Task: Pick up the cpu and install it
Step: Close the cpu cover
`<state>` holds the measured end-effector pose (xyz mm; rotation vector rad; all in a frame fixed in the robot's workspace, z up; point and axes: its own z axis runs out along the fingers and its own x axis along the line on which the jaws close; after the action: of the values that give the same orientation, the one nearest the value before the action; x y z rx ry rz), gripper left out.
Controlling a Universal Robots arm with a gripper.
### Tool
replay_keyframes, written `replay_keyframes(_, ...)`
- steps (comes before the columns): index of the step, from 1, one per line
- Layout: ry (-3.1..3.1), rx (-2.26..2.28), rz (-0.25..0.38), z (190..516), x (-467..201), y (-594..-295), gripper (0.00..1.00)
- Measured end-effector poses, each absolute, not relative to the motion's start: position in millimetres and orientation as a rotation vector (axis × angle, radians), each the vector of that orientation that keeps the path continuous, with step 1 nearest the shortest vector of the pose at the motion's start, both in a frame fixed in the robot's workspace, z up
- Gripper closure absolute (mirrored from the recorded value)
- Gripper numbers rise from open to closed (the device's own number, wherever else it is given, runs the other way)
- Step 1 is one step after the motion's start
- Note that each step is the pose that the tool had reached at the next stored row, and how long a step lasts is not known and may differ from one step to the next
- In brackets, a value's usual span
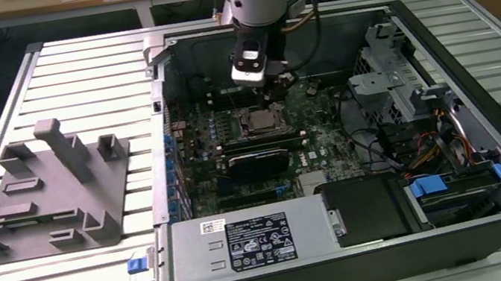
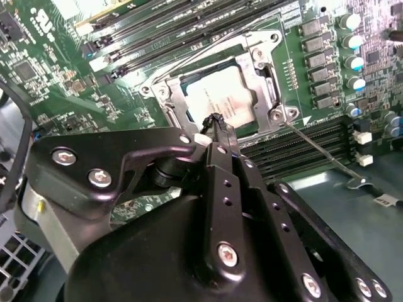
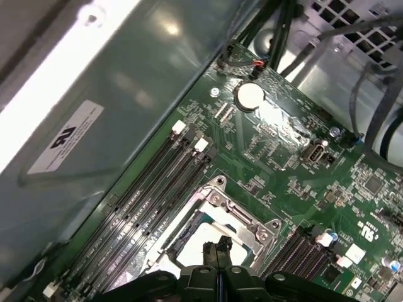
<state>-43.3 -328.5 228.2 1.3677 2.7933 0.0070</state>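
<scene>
Hovering inside the open computer case [image 1: 153, 80], just above the socket [image 2: 258, 47].
The gripper [image 2: 217, 121] has its fingers pressed together, empty; the cpu [image 2: 220, 100] lies seated in that socket on the green board [image 2: 63, 82].

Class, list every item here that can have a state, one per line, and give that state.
cpu, lying in the socket, metal top showing.
gripper, shut, tips over the cpu, contact unclear.
computer case, on its side, panel off, inside exposed.
socket lever, angled away from the socket across the memory slots.
</scene>
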Motion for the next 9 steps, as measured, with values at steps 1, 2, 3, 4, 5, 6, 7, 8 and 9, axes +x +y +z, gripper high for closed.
replay_keyframes(1,2.8,1.355,0.007,228.2,-43.3,-328.5,0.89)
replay_keyframes(2,2.806,1.341,0.008,228.2,-43.3,-328.5,0.89)
replay_keyframes(3,2.814,1.325,0.008,228.2,-43.3,-328.5,0.89)
replay_keyframes(4,2.822,1.308,0.008,228.2,-43.3,-328.5,0.89)
replay_keyframes(5,2.83,1.29,0.008,228.2,-43.3,-328.5,0.89)
replay_keyframes(6,2.839,1.271,0.009,228.2,-43.3,-328.5,0.89)
replay_keyframes(7,2.848,1.251,0.009,228.2,-43.3,-328.5,0.89)
replay_keyframes(8,2.858,1.229,0.009,228.2,-43.3,-328.5,0.89)
replay_keyframes(9,2.867,1.207,0.01,228.2,-43.3,-328.5,0.89)
